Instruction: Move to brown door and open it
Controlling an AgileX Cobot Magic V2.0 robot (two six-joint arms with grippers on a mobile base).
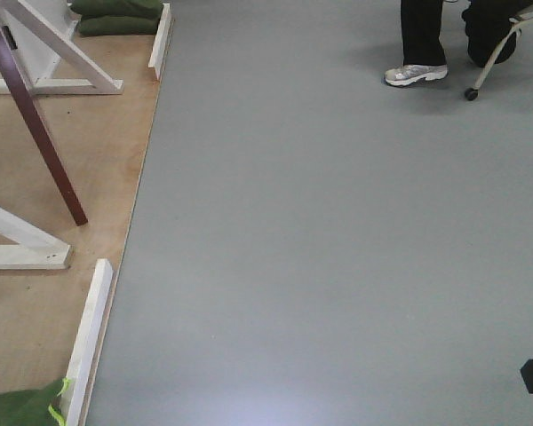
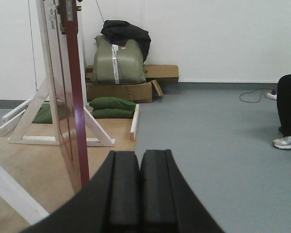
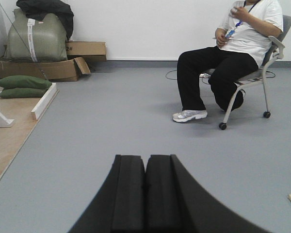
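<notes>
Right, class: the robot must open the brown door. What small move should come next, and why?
Probably turn the base left: the brown door stands edge-on at the far left of the front view, and the robot faces grey floor. Left gripper and right gripper show shut, empty jaws.

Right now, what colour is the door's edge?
Reddish-brown door; left wrist view shows it best.

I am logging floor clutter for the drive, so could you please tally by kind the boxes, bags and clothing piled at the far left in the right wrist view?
Cardboard boxes: 2
Green cushions: 2
Olive bag: 1
Black garment: 1
Total: 6
</notes>
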